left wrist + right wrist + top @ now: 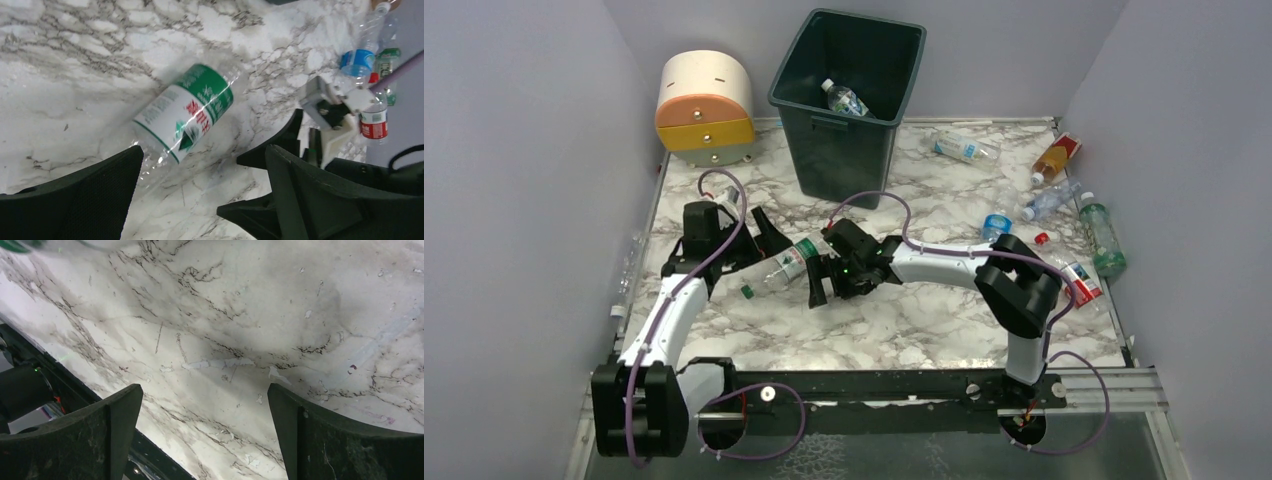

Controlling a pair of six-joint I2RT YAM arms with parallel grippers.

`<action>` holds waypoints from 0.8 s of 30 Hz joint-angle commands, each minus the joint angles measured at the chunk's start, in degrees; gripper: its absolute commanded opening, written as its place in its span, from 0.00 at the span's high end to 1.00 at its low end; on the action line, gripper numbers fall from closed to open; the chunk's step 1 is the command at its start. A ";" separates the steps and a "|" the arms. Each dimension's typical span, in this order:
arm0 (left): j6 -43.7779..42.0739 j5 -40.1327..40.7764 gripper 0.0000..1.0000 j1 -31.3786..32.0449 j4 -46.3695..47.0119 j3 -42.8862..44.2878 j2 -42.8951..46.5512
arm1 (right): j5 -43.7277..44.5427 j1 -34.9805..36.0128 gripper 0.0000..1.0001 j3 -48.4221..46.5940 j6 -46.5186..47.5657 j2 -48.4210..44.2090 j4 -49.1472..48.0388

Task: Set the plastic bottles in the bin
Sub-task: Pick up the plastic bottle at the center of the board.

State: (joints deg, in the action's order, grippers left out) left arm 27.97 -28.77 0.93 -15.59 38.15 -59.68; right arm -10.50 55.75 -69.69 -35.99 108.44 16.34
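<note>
**A:** From above, what is in the bin [839, 150]?

**B:** One clear bottle [844, 98] with a pale blue label, lying at the bottom. The bin is dark green, tall and rimmed, and narrows toward its base. It stands at the far edge of the marble tabletop [904, 320]. Well to its left, in the far left corner, sits a cream, orange and yellow drawer unit [704, 105].

**A:** And the bottles outside the bin?

**B:** I can count eight, with a clear one at the left edge of the tabletop. Six lie scattered along the right side: an orange bottle [1056, 158], a green-tinted bottle [1102, 238] and four clear bottles [964, 148] with blue or red labels. The eighth, the green-labelled bottle [779, 268], lies on its side mid-tabletop between the left tool [759, 250] and the right tool [822, 265]. Its green cap points mostly to the left.

**A:** What does the left wrist view show?

**B:** That bottle is clear, crinkled plastic with a white-and-green label bearing red characters. It lies tilted on the marble just ahead of the tool. The fingers are spread wide and do not touch it, so the tool holds nothing. Three more bottles show at the upper right, with blue, red and green labels.

**A:** And the right wrist view?

**B:** That tool is spread wide too and is empty, over bare marble. Only a sliver of the bottle's green shows in the upper left corner.
</note>
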 commanded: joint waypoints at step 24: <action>7.97 9.65 0.03 3.57 3.08 -0.30 -12.48 | 3.40 -2.47 0.01 6.35 -0.29 -8.43 -2.74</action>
State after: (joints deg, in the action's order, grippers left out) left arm 33.89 -18.24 3.46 -13.30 41.21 -74.70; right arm -9.34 54.26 -63.64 -36.01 100.60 14.87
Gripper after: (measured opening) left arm 0.974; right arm 0.993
